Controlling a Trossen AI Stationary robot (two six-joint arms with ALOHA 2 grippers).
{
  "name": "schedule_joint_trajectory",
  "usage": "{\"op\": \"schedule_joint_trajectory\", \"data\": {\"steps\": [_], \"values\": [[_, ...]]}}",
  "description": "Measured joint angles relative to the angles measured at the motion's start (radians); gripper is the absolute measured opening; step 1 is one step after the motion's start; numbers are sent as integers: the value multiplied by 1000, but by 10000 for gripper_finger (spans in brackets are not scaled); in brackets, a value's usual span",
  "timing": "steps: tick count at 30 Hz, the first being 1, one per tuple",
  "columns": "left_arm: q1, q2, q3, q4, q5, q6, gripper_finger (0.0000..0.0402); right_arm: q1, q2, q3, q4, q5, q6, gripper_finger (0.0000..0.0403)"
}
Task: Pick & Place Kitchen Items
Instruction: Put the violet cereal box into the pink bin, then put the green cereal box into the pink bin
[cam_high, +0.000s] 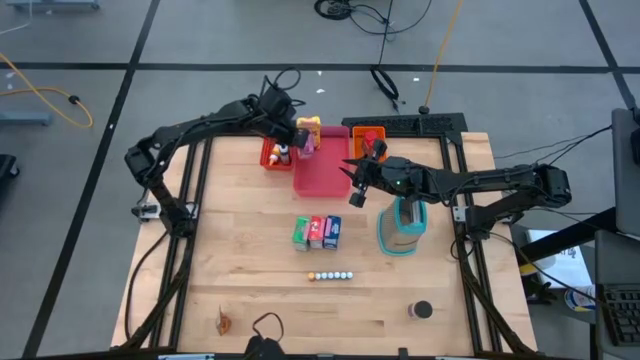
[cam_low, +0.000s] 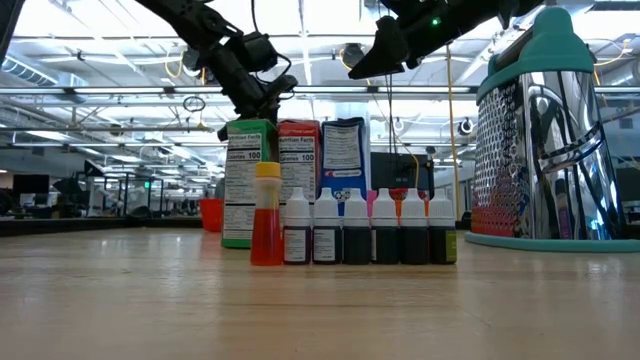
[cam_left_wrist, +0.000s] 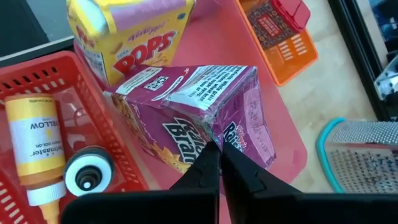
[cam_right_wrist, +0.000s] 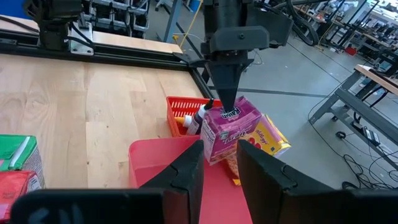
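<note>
"POPS" on yellow box (cam_left_wrist: 134, 43), "YELLOW" on bottle (cam_left_wrist: 38, 146)

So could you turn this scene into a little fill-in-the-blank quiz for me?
1. The left gripper is shut on the ____ cereal box.
2. The yellow cereal box stands in the ____ tray.
3. The yellow bottle lies in the ____ basket.
4. On the table, between the green box and the blue box, stands a ____ box.

Missing words: purple; pink; red; red
</note>
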Motion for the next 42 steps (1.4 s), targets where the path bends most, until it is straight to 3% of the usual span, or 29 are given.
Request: {"op": "schedule_joint_trajectory", "data": {"steps": [11,23,31,35,42], "values": [[-1,0,0,-2,-3,-7,16,0,0,0,0,0,0,89],[-9,0,0,-35,-127,0,73,0,0,-24,9,0,0,89],[-11,0,0,-34,-132,-4,82,0,0,-38,50,0,-2,89],[-18,0,0,-33,-77,28,81,0,0,-38,58,0,-5,89],[-57,-8,0,-66,176,125,81,0,0,-38,55,0,-7,89]]}}
